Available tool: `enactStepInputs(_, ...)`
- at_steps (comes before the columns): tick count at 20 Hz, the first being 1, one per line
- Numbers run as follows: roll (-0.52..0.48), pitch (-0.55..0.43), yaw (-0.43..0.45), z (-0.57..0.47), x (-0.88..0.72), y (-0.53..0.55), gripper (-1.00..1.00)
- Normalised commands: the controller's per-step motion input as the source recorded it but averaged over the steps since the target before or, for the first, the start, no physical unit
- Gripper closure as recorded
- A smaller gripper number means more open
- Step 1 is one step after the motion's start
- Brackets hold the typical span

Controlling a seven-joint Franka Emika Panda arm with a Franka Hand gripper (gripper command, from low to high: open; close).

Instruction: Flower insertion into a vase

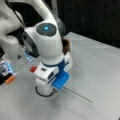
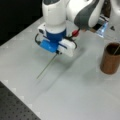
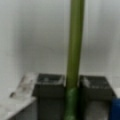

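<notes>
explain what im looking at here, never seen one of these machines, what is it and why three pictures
It is a white robot arm with one hand, the two-fingered part that grips. Two pictures come from cameras off the arm, looking at the grey table from different sides. The third is taken by a camera on the wrist, looking along the hand. There the two dark fingers are closed on a thin green flower stem. In both front views the hand is low over the table, and the stem shows as a thin stick pointing away from it, low along the table. The plain dark brown cylinder vase stands upright apart from the hand, with something thin leaning at its rim. The red flower head is visible behind the hand.
</notes>
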Motion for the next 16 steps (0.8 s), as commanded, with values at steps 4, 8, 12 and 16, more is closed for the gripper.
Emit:
enactStepInputs(4, -0.027, -0.146, -0.03, 0.18, -0.28, 0.25, 1.0)
enactStepInputs(8, 0.006, -0.098, -0.041, 0.14, -0.23, 0.22, 1.0)
enactStepInputs(12, 0.027, -0.035, -0.073, 0.15, -0.18, 0.18, 1.0)
enactStepInputs(16, 0.046, 0.009, -0.097, 0.14, -0.11, 0.19, 1.0)
